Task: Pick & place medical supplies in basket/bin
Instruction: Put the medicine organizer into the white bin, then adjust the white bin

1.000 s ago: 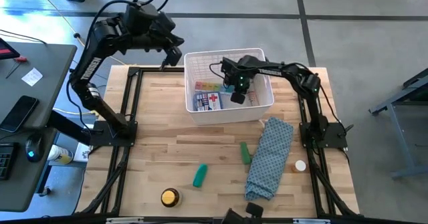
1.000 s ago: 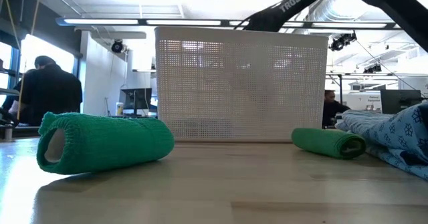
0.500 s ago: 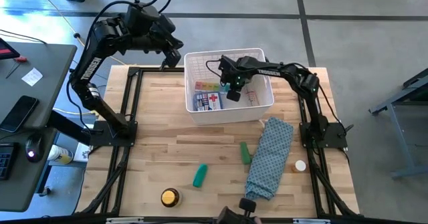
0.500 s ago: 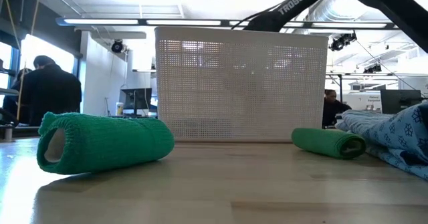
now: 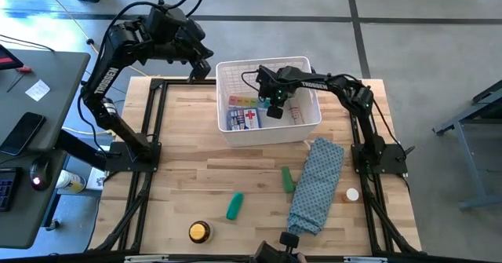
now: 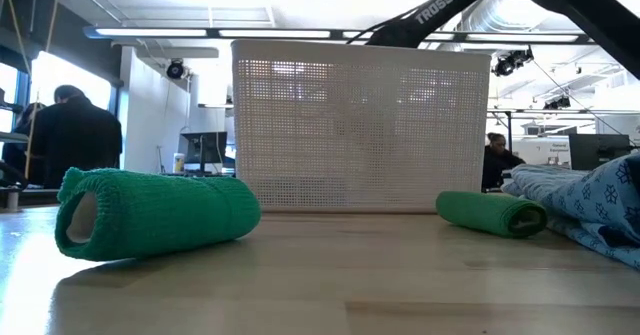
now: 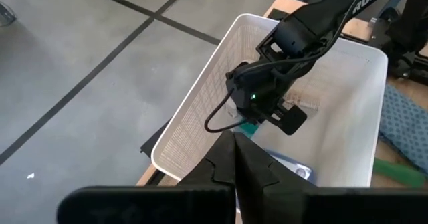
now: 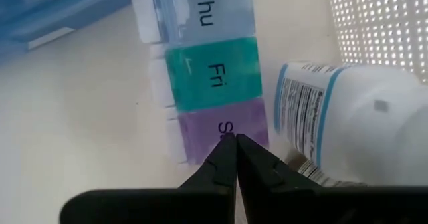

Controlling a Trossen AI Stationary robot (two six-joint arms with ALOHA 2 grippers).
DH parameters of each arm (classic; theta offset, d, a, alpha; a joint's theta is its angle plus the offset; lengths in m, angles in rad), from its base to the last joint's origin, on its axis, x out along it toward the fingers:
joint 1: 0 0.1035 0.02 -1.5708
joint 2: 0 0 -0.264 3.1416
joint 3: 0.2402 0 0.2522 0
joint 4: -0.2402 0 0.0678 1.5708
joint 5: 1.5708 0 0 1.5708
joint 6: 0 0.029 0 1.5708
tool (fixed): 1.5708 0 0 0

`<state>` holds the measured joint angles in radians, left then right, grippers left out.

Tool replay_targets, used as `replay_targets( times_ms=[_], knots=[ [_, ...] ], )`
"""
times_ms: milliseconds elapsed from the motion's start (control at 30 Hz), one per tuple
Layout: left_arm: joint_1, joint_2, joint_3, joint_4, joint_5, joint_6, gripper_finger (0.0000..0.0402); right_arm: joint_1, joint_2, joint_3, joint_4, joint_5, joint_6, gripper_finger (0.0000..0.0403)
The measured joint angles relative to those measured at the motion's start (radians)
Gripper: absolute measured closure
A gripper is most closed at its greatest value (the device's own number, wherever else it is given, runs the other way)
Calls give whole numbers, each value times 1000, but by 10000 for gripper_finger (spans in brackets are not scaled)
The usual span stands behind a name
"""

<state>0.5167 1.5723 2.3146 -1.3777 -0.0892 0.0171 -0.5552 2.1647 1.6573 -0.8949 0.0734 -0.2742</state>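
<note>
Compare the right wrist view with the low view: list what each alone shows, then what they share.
Right wrist view only: the pill organiser with its Thu, Fri and purple cells, a white labelled bottle beside it, and the shut right gripper just above them.

Low view only: two green rolls and the blue patterned cloth lying on the table outside.

Shared: the white lattice basket, seen outside in low view, inside at the wrist.

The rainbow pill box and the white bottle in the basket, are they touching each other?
Apart. The right wrist view shows a strip of bare basket floor between the rainbow plastic pill organiser strip and the white plastic bottle with the printed label lying beside it.
</note>
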Motion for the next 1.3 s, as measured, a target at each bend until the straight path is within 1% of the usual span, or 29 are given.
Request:
replay_targets(
  times_ms=[167, 200, 267, 367, 567, 700, 833, 967, 1067, 1167, 1300],
  knots=[
    [0, -12, 0, -10, 1, -9, 346, 0, 8, -1, 56, 8, -7, 401],
    [0, -13, 0, -10, 1, -13, 344, -1, 8, -1, 84, 0, -6, 402],
    [0, -13, 0, -10, 1, -14, 342, -2, 12, -1, 121, -53, 3, 402],
    [0, -14, 0, -11, 1, -17, 345, -2, 10, -4, 150, -63, 15, 401],
    [0, -14, 0, -12, 1, -19, 365, 2, -3, -5, 156, -16, 13, 399],
    [0, -14, 0, -9, 1, -4, 371, -3, -28, -10, 180, -2, 11, 402],
    [0, -14, 0, -9, 1, 2, 360, -7, -47, -8, 245, 8, 6, 399],
    [0, -15, 0, -5, -7, 3, 345, -8, -51, -7, 257, 1, 6, 400],
    [0, -15, 0, -1, -7, 1, 345, -8, -51, -7, 257, -13, 9, 402],
    [0, -15, 0, 16, -7, 1, 353, -7, -54, -6, 254, 35, 33, 400],
    [0, -15, 0, 38, -7, 1, 367, -6, -71, -6, 253, 158, 62, 399]
  ],
)
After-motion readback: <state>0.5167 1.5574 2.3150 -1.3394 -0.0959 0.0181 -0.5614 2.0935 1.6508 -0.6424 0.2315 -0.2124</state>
